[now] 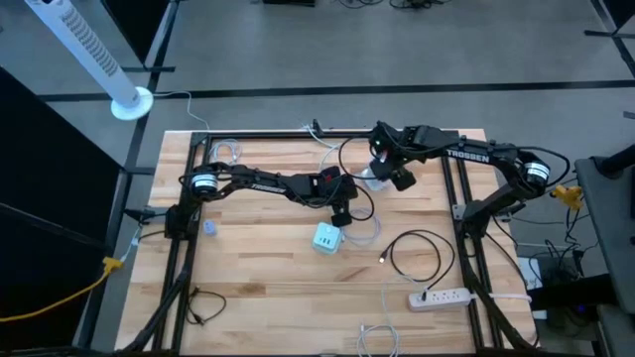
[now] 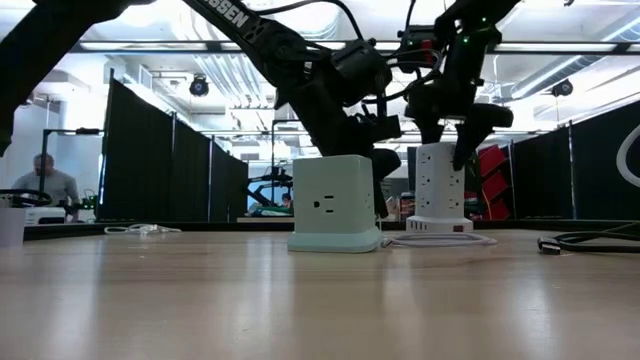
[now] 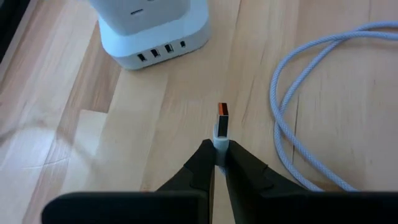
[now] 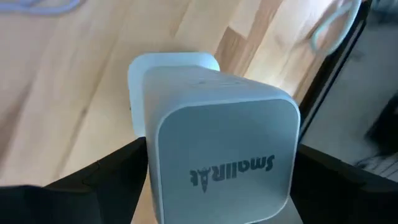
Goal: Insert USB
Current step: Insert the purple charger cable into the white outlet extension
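Observation:
My left gripper (image 3: 219,146) is shut on a USB plug (image 3: 222,118) whose metal tip has an orange insert. It hovers a short way from a white tower power strip, whose row of USB ports (image 3: 158,53) faces the plug. A pale cube (image 1: 327,238) charger rests on its base at the table's middle. My right gripper (image 2: 450,135) comes down over the tower, which stands upright on its round base (image 2: 440,225) behind the cube. My left gripper pinches the plug's white housing (image 3: 221,142) between its two fingertips. The metal tip sticks out ahead of them, along the fingers. The fingers slant down toward the tower's base, and the plug hangs above the wood. My right gripper has the tower's top end (image 4: 217,143) between its two fingers (image 4: 118,171), one on each opposite side, coming from above. No gap shows in the right wrist view. The tower stands upright with its base on the table.
A white cable (image 3: 292,124) loops on the wood beside the plug. A black cable coil (image 1: 417,258) and a flat white power strip (image 1: 442,296) lie near the right front. The black frame rails (image 1: 193,198) border the table. A person (image 2: 45,180) sits far behind.

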Controlling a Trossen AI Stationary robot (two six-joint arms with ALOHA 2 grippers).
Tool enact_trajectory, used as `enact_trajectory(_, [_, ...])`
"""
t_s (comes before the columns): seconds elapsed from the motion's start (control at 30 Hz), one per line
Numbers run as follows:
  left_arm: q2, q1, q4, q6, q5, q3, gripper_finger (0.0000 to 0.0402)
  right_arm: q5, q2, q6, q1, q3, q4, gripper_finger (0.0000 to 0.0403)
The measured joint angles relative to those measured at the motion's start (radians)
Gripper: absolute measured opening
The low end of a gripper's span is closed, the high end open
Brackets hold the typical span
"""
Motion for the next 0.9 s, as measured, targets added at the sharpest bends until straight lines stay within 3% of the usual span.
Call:
enact_trajectory(0.37, [-0.036, 0.002, 0.003, 0.063, 0.007, 0.001, 0.0015, -0.212, -0.004, 0.385, -0.010, 0.053, -0.066, 0.0295])
enact_trajectory(0.6, [-0.036, 0.026, -0.004, 0.129, 0.118, 0.001, 0.0015, -0.402, -0.005, 0.477, -0.007, 0.075, -0.083, 0.0295])
enact_trajectory(0.8, [-0.035, 0.064, -0.069, 0.165, 0.260, 0.001, 0.0016, -0.407, -0.003, 0.512, -0.009, 0.060, -0.021, 0.0295])
enact_trajectory(0.9, [-0.034, 0.066, -0.094, 0.165, 0.279, 0.001, 0.0016, -0.361, -0.003, 0.504, -0.010, 0.058, 0.009, 0.0295])
